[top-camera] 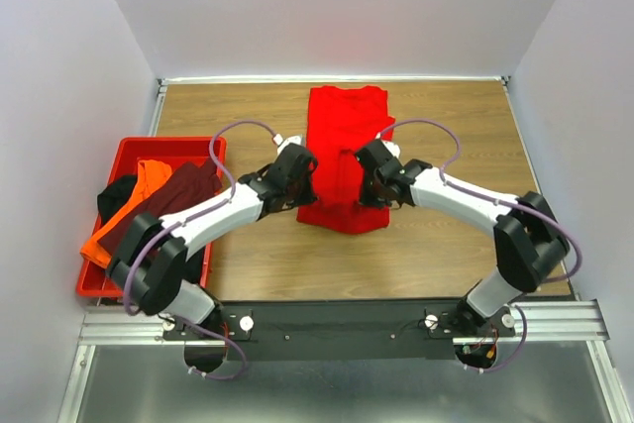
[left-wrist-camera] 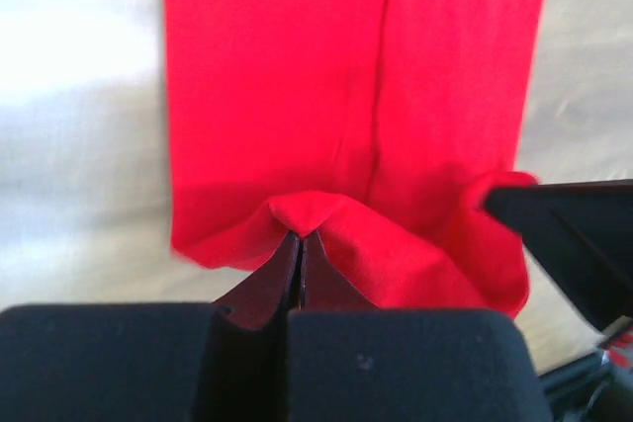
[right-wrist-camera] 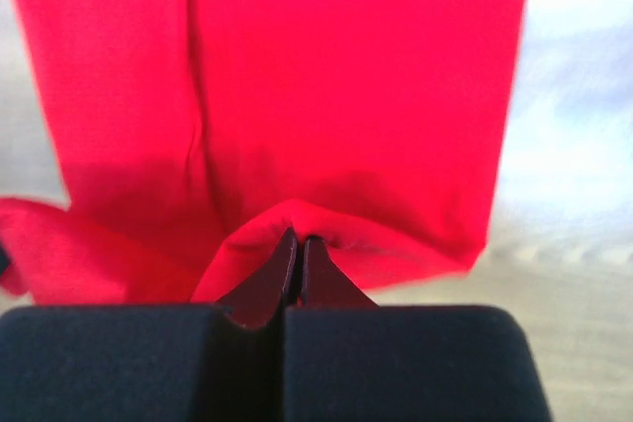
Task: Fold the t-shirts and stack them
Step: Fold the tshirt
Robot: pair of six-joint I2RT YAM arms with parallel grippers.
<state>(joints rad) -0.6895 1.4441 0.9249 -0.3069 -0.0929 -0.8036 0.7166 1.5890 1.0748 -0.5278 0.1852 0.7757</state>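
A bright red t-shirt [top-camera: 344, 136] lies as a long narrow strip on the wooden table, running from the far edge toward me. My left gripper [top-camera: 307, 190] is shut on its near left hem [left-wrist-camera: 302, 212]. My right gripper [top-camera: 365, 190] is shut on its near right hem [right-wrist-camera: 297, 214]. Both hold the near end lifted a little off the table. The orange t-shirt [top-camera: 134, 207], dark maroon t-shirt [top-camera: 173, 197] and black t-shirt [top-camera: 116, 193] lie crumpled in the crate at the left.
A rigid red plastic crate [top-camera: 203, 146] stands at the table's left edge beside my left arm. Bare wooden table [top-camera: 456, 136] lies right of the red shirt, with grey walls at both sides and the back.
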